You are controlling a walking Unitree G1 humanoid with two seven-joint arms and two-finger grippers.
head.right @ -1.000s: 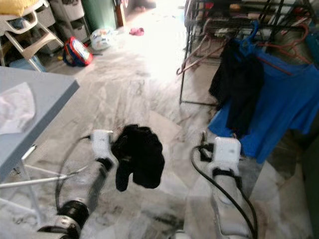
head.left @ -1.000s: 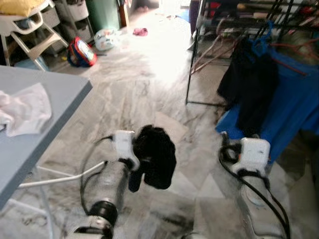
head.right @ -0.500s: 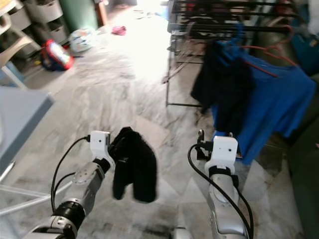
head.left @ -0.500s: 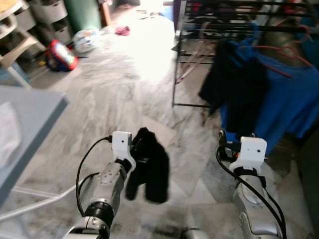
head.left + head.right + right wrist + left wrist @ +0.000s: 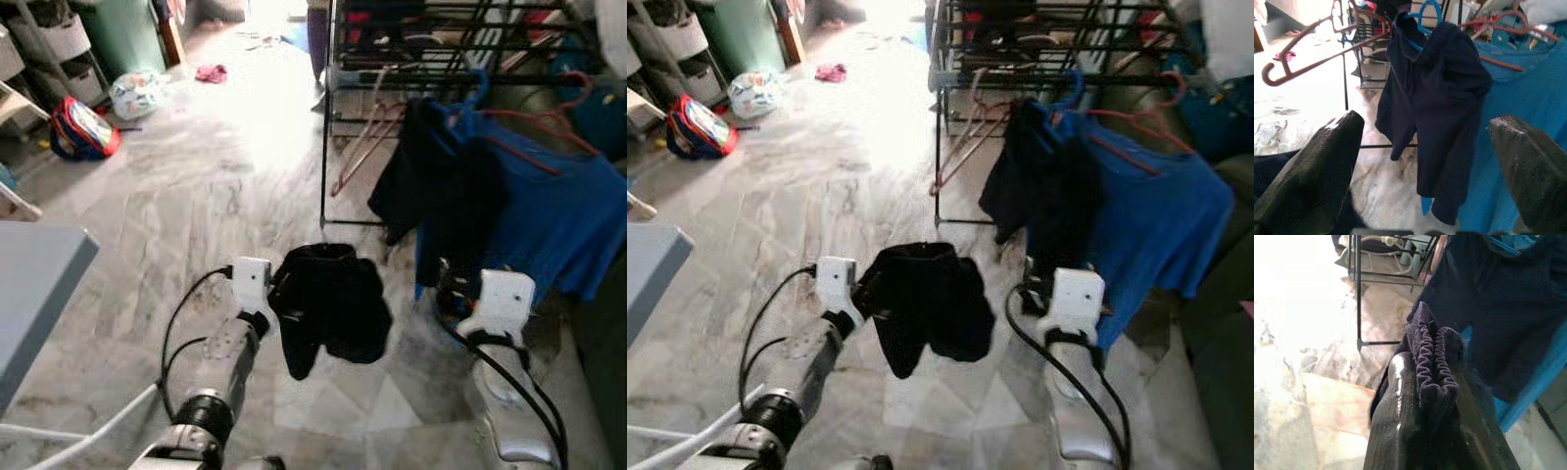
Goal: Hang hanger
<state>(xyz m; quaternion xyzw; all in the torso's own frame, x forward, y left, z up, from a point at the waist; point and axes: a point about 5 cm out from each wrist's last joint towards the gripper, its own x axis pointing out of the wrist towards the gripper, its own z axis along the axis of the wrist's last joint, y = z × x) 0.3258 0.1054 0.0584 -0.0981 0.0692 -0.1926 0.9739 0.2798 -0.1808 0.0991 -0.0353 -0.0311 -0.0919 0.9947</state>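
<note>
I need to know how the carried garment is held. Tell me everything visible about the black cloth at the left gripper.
The black cloth is a dark, soft garment with a gathered, elastic-looking edge pinched between the left gripper's fingers. It hangs limp and bunched above the marble floor, one narrower lobe drooping lowest. It touches nothing else and hangs short of the drying rack.

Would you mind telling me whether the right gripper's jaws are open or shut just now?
Open. In the right wrist view the right gripper has its jaws spread wide apart with nothing between them, facing the dark garment on the blue hanger.
</note>
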